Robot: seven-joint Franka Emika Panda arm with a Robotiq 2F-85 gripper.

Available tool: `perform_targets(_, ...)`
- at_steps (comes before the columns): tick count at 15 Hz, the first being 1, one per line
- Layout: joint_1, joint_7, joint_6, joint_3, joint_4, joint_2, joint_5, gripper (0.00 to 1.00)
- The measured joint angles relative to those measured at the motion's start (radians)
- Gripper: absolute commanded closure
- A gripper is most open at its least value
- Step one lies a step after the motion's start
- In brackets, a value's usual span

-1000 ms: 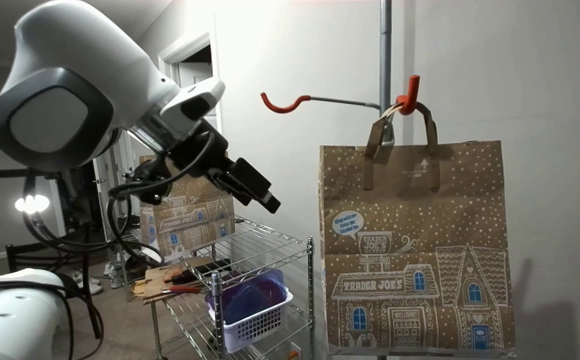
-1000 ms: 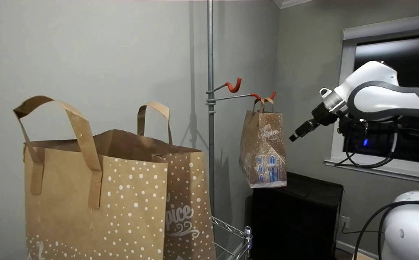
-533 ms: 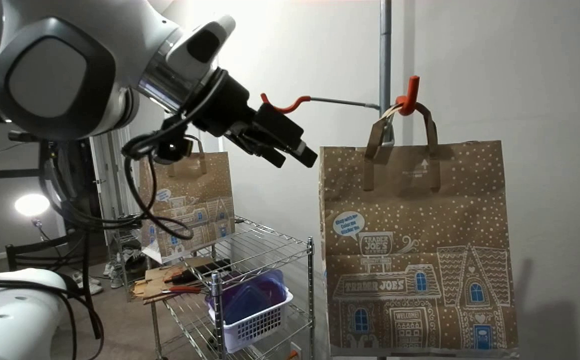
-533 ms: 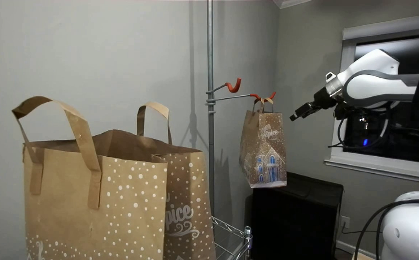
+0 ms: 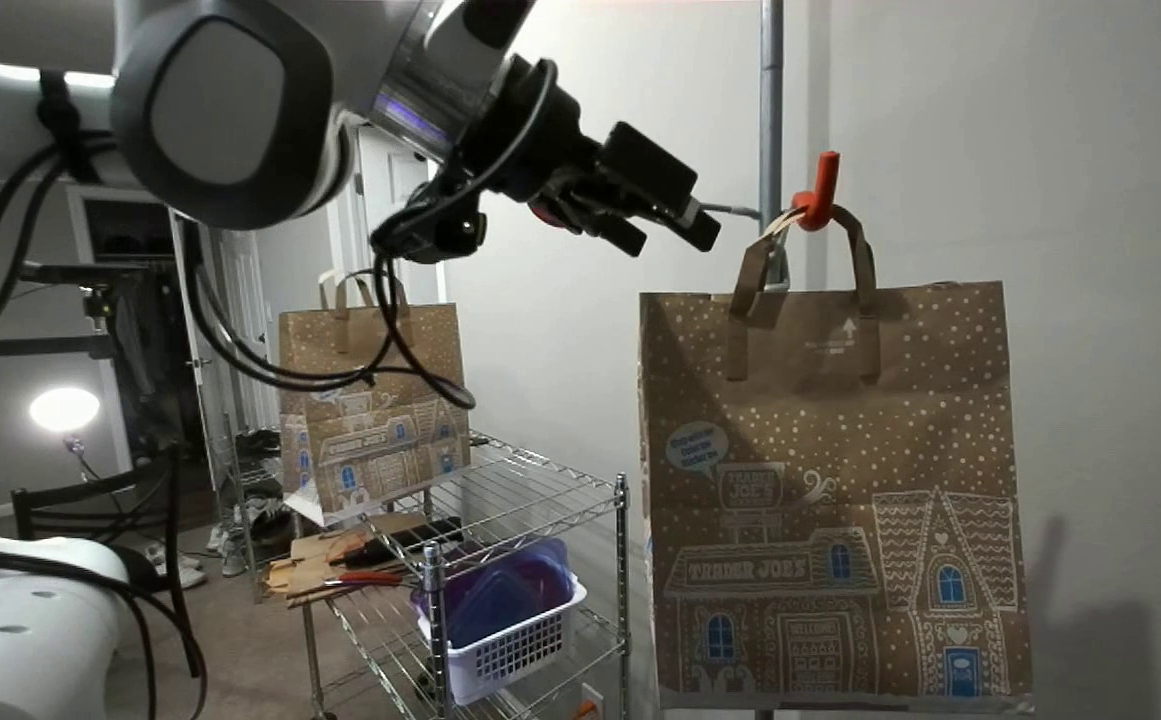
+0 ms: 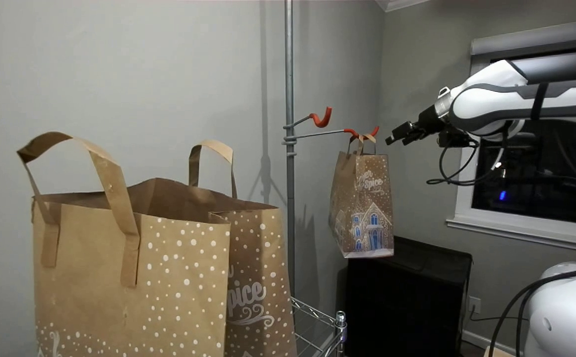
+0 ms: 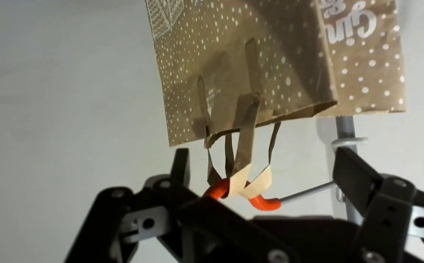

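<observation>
My black gripper stands open, its fingers spread wide with nothing between them. It hangs in the air close to the brown paper bag, apart from it in both exterior views. That bag hangs by its handles from a red-tipped hook on a grey pole. In the wrist view the bag appears upside down, and the handles and hook lie beyond the gap between the fingers. One finger's linkage covers part of the hook's red end there. A second paper bag with upright handles stands apart from the gripper.
Another red-tipped hook juts from the same pole, mostly hidden behind the gripper in an exterior view. A wire shelf carries a white basket lower down. A large black box stands below the hanging bag. Cables dangle under the wrist.
My gripper has risen and come nearer to the hanging bag's handles, with its fingers open. The arm's shadow now falls on that bag. Both bags have stayed in place.
</observation>
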Motion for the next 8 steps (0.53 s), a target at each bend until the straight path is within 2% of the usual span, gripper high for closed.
perform_targets(4,0.104,-0.011,0.033,-0.025,0.035,0.039,0.054,0.00)
perform_targets(8,0.120,-0.011,0.036,-0.036,0.036,0.039,0.054,0.00)
